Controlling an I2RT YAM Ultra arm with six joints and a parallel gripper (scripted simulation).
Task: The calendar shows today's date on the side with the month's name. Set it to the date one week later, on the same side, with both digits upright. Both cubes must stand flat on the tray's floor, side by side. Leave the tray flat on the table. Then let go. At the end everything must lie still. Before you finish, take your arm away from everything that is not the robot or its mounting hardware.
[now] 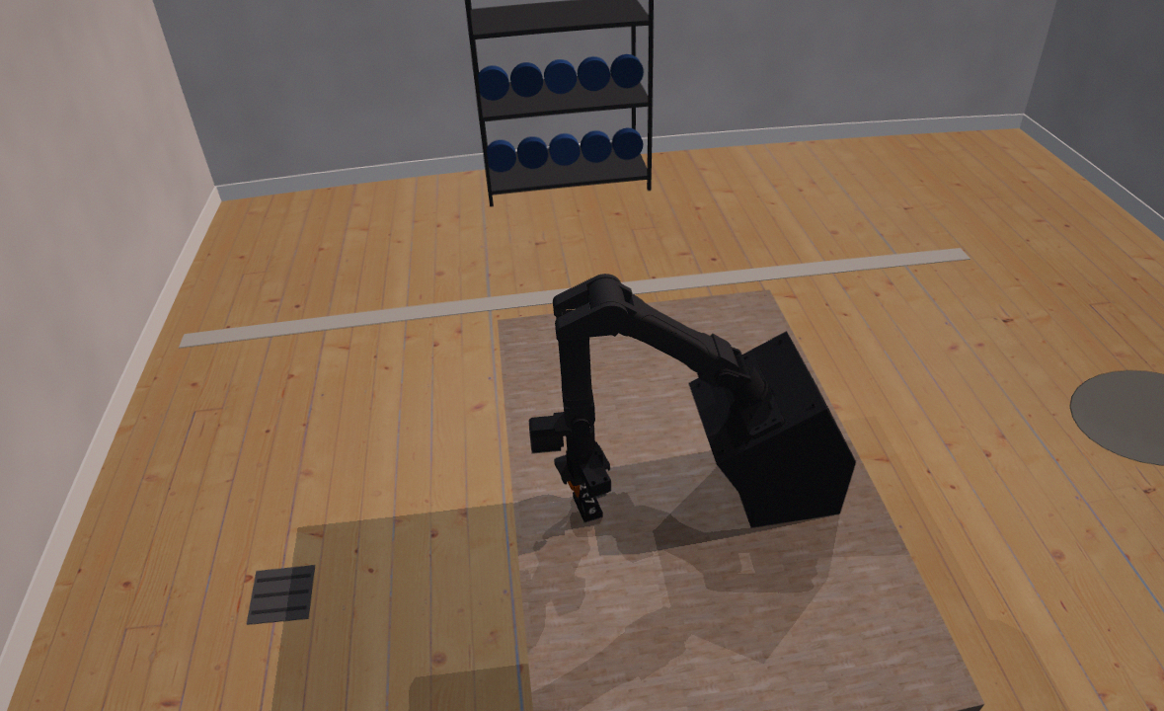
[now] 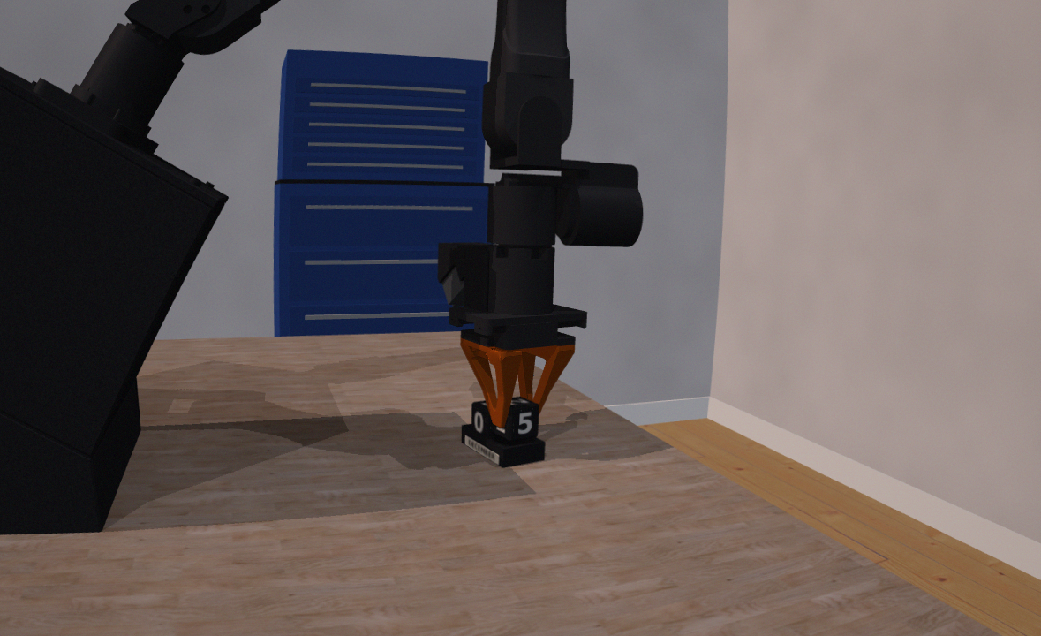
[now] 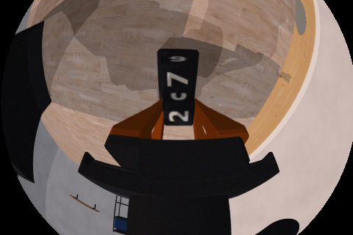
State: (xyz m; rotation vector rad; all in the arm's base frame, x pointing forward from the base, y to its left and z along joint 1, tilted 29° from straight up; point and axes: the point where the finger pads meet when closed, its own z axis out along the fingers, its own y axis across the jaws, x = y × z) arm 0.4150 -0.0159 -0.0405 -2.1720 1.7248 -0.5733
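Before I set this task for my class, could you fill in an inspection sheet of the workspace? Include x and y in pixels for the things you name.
Surface: wood-grain table (image 1: 700, 618) (image 2: 350, 553) (image 3: 136, 37), crossed by shadows.
Calendar tray (image 1: 591, 517) (image 2: 522, 455) (image 3: 160, 59): on the table, DECEMBER strip showing.
Far cube (image 1: 589, 500) (image 2: 478, 422) (image 3: 178, 79): 0 on the month side.
Near cube (image 1: 584, 491) (image 2: 524, 423) (image 3: 179, 116): beside the far cube, 5 on the tray's end side; month-side digit hidden.
Claw (image 1: 579, 491) (image 2: 517, 419) (image 3: 179, 103): shut on the near cube; release pending.
Clutter: nothing seen.
Cables: nothing seen.
Surroundings: blue tool chest (image 2: 381, 229); shelf rack (image 1: 650, 132) (image 3: 115, 213).
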